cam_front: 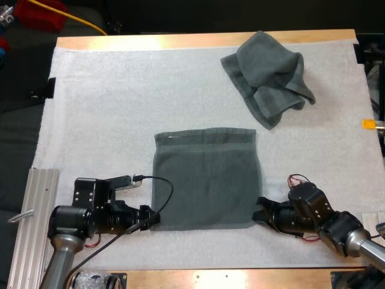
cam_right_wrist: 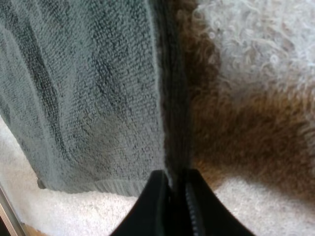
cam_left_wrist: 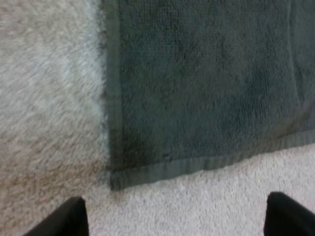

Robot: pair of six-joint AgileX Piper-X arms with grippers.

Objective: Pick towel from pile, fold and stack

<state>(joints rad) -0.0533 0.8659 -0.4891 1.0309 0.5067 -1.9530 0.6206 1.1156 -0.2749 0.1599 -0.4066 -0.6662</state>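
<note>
Okay, fold step coming up: the flat towel (cam_front: 204, 180) lies spread out mid-mat, roughly square, and the crumpled towel (cam_front: 267, 75) sits well apart toward the far right of the white mat (cam_front: 102, 108). Both arms are low at the flat towel's near edge, one per corner. Right gripper (cam_front: 260, 212) is at the near-right corner. Its wrist cam shows the two fingers (cam_right_wrist: 157, 206) clenched w/ the towel's edge running straight in between them, so I'd call that grasping the hem. Left gripper (cam_front: 149, 220) is at the near-left corner but not on it yet: fingers (cam_left_wrist: 71, 219) are spread wide, w/ the corner lying flat on the mat just ahead, btwn them, nothing touching. My read: towel's picked and laid out, and we're at the corner-grab before the first fold, half done. Next move needs the left to ease fwd and down so one finger slips under that corner, then close on it. After that, both should lift together and carry the near edge over to the far edge, kept level so the hems line up.
</note>
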